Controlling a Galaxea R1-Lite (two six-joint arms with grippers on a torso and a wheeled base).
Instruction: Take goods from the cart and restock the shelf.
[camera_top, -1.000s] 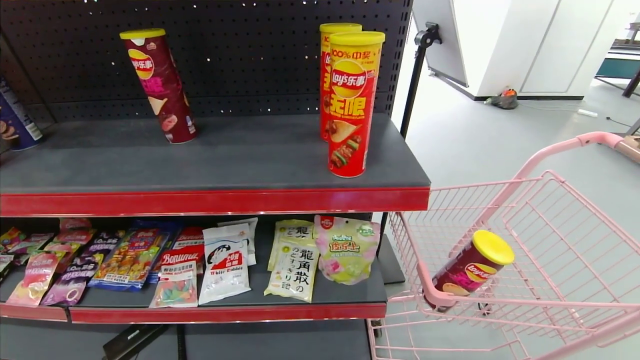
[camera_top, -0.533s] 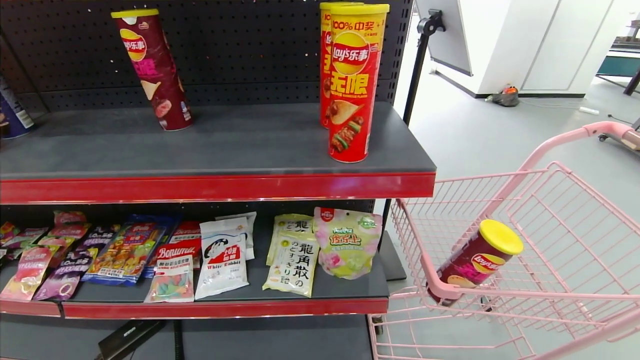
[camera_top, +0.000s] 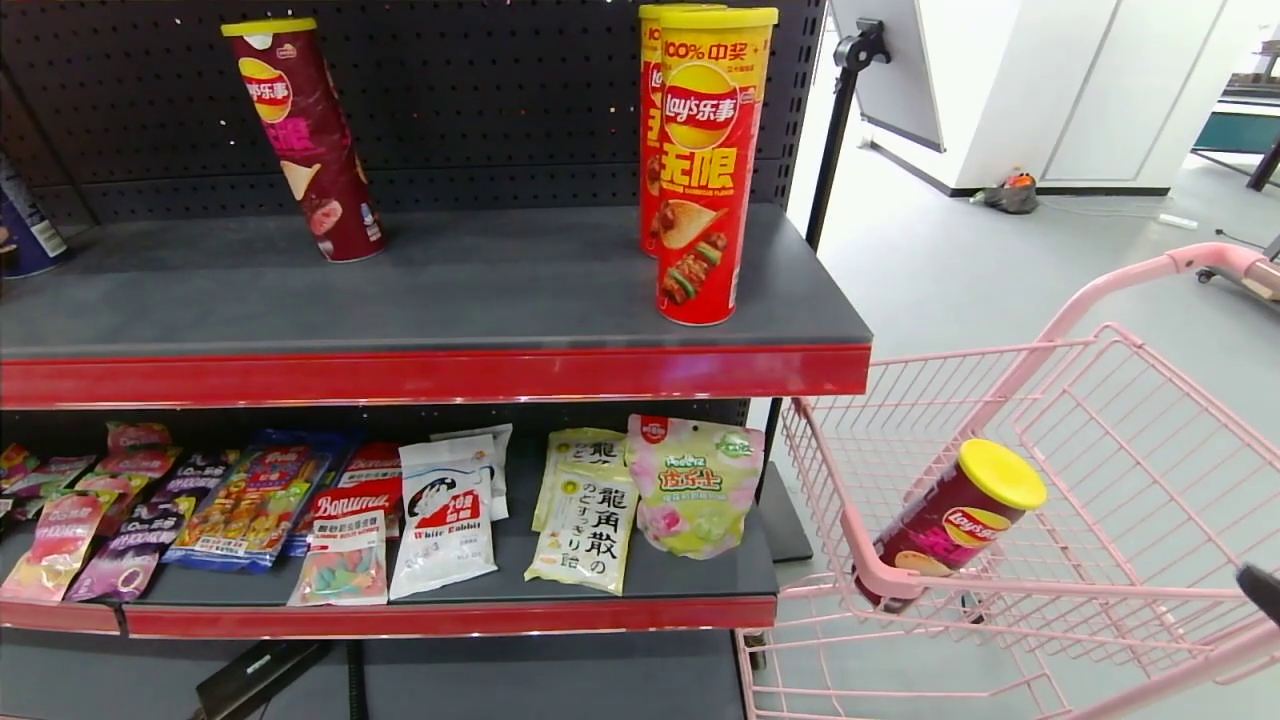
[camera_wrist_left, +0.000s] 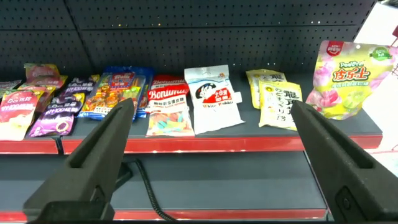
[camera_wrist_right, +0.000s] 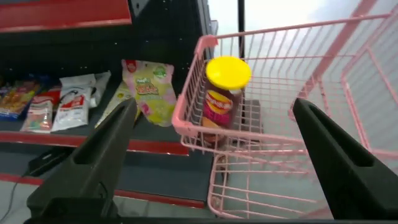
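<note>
A maroon chip can with a yellow lid (camera_top: 955, 520) leans in the front left corner of the pink cart (camera_top: 1100, 400). My right gripper (camera_wrist_right: 214, 102) is open and faces this can (camera_wrist_right: 225, 93) from a short distance, with nothing between its fingers. A dark part of my right arm (camera_top: 1262, 592) shows by the cart's near rim. The upper shelf (camera_top: 450, 290) carries a tilted maroon can (camera_top: 305, 140) and two red-and-yellow cans (camera_top: 710, 165). My left gripper (camera_wrist_left: 211, 104) is open and empty, facing the lower shelf (camera_wrist_left: 205, 144).
Several snack bags (camera_top: 450, 515) lie in a row on the lower shelf, ending with a pink-green bag (camera_top: 695, 495) near the cart. A blue can (camera_top: 25, 230) stands at the upper shelf's left edge. Grey floor stretches beyond the cart, with a black pole (camera_top: 830, 150) by the shelf end.
The head camera tilted between the earliest frame and half a second ago, shifting the whole picture. Since then a dark part of my right arm has entered at the right edge.
</note>
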